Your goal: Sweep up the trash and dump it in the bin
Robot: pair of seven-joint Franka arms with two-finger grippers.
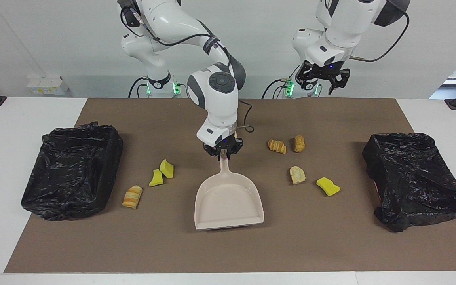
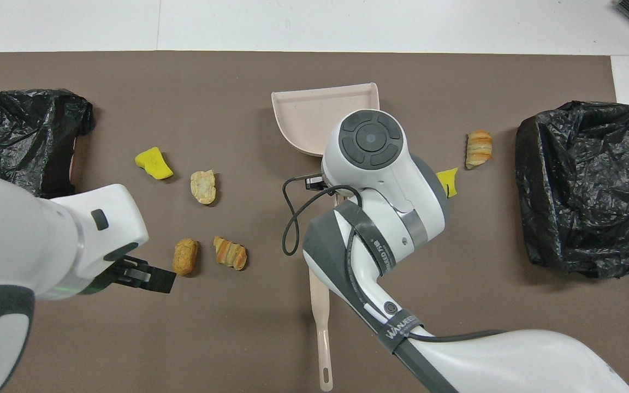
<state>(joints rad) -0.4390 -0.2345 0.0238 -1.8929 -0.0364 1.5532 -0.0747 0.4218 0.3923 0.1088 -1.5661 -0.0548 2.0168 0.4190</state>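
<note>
Black plastic lines the first bin (image 1: 73,170), which sits well apart from the right gripper (image 1: 223,152), at the right arm's end of the table. Between that bin and the gripper lie three pieces of trash: a bread-like roll (image 1: 132,197) and two yellow sponge bits (image 1: 161,173) that touch each other.

Your right gripper is clenched on the handle of the beige dustpan (image 1: 228,202), and the pan spreads out just below it, with its open mouth pointing away from the robots. The pan holds nothing yet.

Toward the left arm's end from the gripper, four more pieces sit on the brown mat (image 1: 228,249): two golden-brown chunks (image 1: 287,145), a pale crust (image 1: 297,175) and a yellow sponge wedge (image 1: 327,186). The left gripper (image 1: 323,79) hangs high over the mat near the golden-brown chunks, fingers spread and holding nothing. The second bin (image 1: 414,178) is at the left arm's end.

You are, I judge, at the start of the sweep: the pan is gripped and no trash is collected. The next move calls for a mouth-first push of the pan into one cluster, low enough to scoop rather than shove.

From overhead you see what the facing view hides: a separate beige tool lies on the mat, toward the robots from the grip. That view in turn lets the right arm cover most of the sponge pair, and makes the left gripper look beside a brown chunk, though the facing view shows it well above.
</note>
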